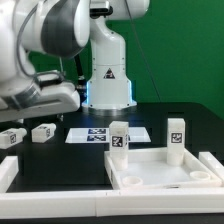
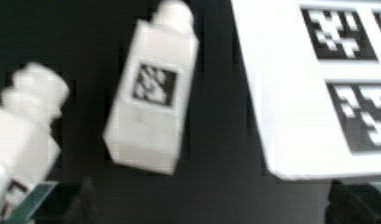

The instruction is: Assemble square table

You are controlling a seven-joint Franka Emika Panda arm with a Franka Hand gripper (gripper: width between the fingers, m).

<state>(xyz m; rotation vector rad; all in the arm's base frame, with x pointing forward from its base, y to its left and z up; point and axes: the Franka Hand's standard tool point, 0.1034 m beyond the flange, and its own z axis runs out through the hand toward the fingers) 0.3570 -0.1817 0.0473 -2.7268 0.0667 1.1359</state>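
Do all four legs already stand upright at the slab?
No: only two upright legs stand at the slab; two lying legs rest on the table, apart from it.

Bare counter (image 1: 60, 150) lies open across the lower middle of the exterior frame, hemmed by two lying leg blocks (image 1: 43, 131) at left, the flat marker board (image 1: 95, 134) above it, and the square table (image 1: 160, 178) at lower right, where two upright leg blocks (image 1: 119, 140) stand at its far edge.
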